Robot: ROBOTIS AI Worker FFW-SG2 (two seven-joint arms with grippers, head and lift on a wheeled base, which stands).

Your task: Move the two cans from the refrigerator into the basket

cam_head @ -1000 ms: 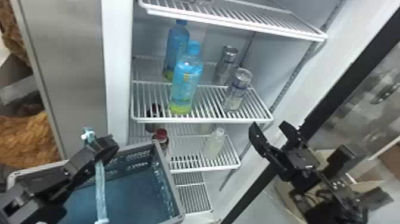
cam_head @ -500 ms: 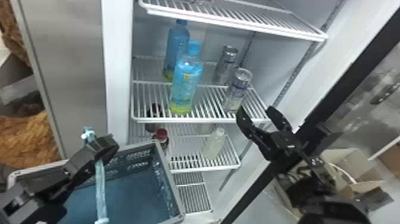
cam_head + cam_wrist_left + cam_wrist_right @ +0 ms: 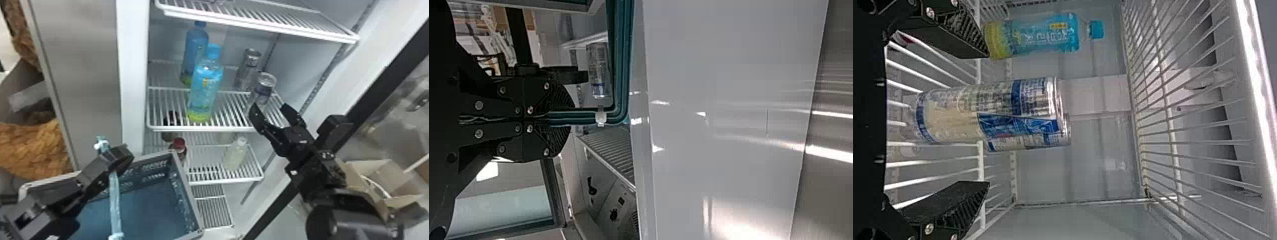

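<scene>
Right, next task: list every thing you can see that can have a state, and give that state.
Front can, upright, not gripped
Rear can, upright, not gripped
Front blue bottle, upright, capped
Rear blue bottle, upright, capped
Refrigerator, open
Basket, no can visible inside
Left gripper, fingers shut on handle
Right gripper, fingers open
Cardboard box, open

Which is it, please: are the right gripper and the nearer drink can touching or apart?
Apart. The right wrist view shows a gap between the nearer drink can and each finger of the right gripper.
</scene>
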